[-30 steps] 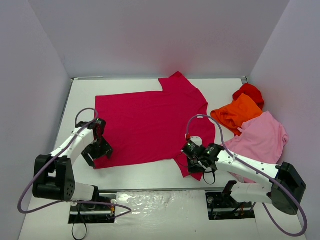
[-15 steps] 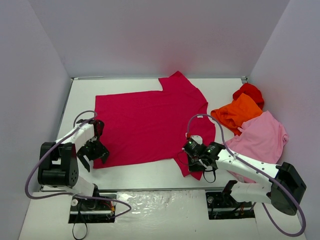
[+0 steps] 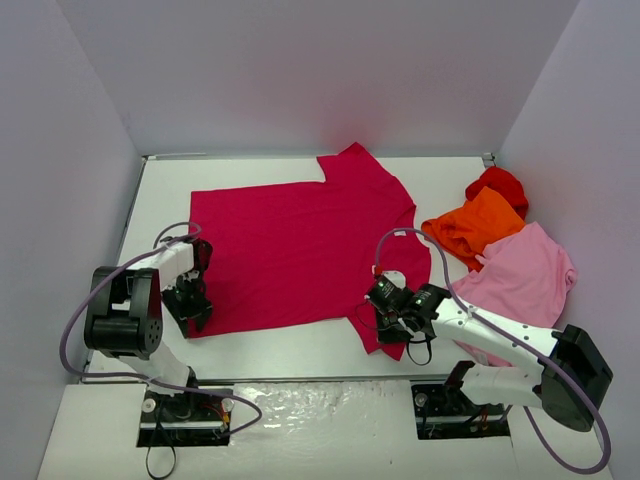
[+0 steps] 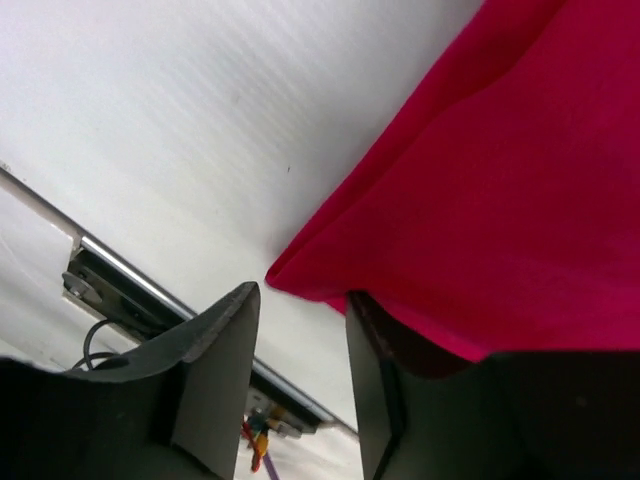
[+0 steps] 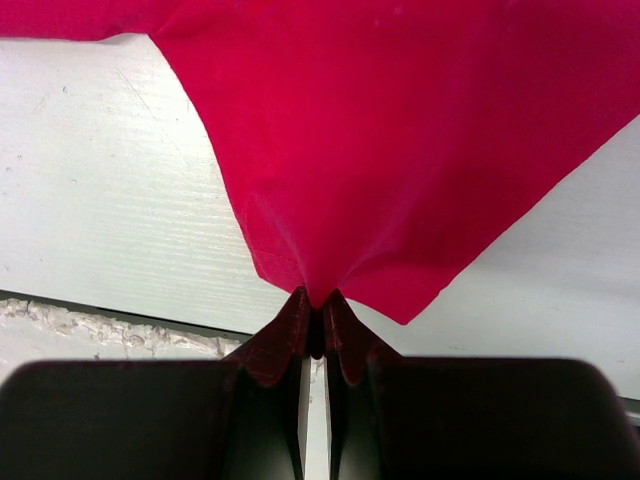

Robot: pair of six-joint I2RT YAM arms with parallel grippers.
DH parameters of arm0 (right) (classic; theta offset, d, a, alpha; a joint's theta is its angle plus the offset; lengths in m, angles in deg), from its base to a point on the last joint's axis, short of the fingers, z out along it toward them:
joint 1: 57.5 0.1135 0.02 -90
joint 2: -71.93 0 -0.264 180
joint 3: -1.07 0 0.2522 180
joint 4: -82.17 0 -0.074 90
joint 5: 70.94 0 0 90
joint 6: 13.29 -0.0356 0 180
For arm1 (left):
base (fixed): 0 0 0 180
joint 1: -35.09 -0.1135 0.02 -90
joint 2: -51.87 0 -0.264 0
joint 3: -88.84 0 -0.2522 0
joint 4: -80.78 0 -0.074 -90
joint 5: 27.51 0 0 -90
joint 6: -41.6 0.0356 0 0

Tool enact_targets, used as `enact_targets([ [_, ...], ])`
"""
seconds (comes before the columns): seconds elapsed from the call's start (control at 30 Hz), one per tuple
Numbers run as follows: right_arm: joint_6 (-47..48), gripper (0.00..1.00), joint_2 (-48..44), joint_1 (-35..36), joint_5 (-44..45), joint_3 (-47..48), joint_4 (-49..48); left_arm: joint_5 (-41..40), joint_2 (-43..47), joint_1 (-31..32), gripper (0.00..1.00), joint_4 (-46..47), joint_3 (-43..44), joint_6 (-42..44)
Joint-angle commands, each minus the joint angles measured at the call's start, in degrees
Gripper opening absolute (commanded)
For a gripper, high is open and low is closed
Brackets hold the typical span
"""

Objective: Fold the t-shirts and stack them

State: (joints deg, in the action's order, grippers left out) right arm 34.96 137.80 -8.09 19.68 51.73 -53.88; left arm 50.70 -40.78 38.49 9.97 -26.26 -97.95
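1. While the raspberry-red t-shirt (image 3: 300, 250) lies spread flat across the middle of the white table (image 3: 280, 345), both arms reach to its near edge.
2. At the shirt's near-left corner, the left gripper (image 4: 300, 305) sits with its jaws apart. The wrist view shows the hem corner just above the gap and cloth lying against one finger, with nothing pinched.
3. At the near-right flap of the shirt, the right gripper (image 5: 316, 300) is pinched closed on the cloth, which puckers into its fingertips.
4. Just beyond that gripper a small white neck tag (image 3: 393, 279) shows.
5. On the right side of the table, the orange t-shirt (image 3: 470, 228), the bright red t-shirt (image 3: 500, 185) and the pale pink t-shirt (image 3: 525, 275) lie bunched together, with the red farthest and the pink nearest.
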Motion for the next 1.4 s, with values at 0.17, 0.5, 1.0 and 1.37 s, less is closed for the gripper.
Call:
enact_targets([
  [0.17, -0.2, 0.0, 0.4, -0.5, 0.7, 0.7, 0.7, -0.1, -1.9, -0.2, 0.01, 1.8, 1.0, 1.9],
  [0.5, -0.5, 0.0, 0.5, -0.5, 1.4, 0.6, 0.7, -1.2, 2.4, -0.2, 0.0, -1.1, 2.8, 2.8],
  [1.0, -0.3, 0.0, -1.7, -0.5, 0.5, 0.6, 1.3, 0.5, 1.7, -2.5, 0.69, 2.0, -0.1, 2.6],
  [1.37, -0.9, 0.0, -2.2, -0.5, 0.9, 1.0, 2.4, 9.2, -2.3, -4.8, 0.48, 10.5, -3.9, 6.0],
])
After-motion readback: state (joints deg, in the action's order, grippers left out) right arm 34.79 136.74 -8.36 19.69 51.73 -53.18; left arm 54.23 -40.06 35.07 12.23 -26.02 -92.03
